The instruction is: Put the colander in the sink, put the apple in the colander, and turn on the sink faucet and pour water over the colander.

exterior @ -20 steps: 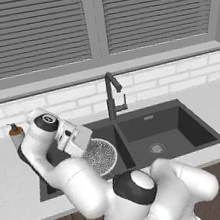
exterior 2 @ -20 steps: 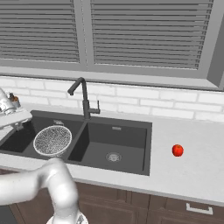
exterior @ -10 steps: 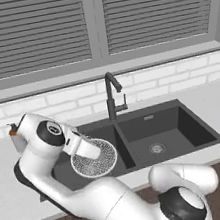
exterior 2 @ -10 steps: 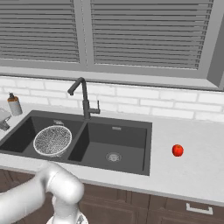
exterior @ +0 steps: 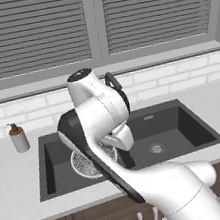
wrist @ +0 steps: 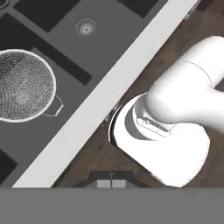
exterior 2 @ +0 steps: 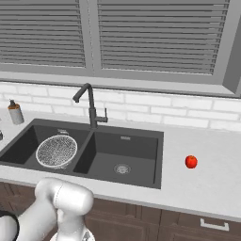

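My gripper [wrist: 111,184] has its two fingertips pressed together with nothing between them, and looks down past the counter [wrist: 109,92] edge. The colander [exterior 2: 56,151] sits in the left basin of the dark sink [exterior 2: 141,136]. The red apple [exterior 2: 191,162] rests on the counter, well right of the sink, and the faucet [exterior 2: 89,104] stands behind the divider.

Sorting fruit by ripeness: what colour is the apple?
Glossy red; the apple shows best in the right base view.

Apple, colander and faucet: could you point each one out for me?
apple [exterior 2: 190,161], right base view, middle of the red fruit.
colander [exterior 2: 56,151], right base view, centre of the mesh bowl.
faucet [exterior 2: 91,111], right base view, on the upright stem.
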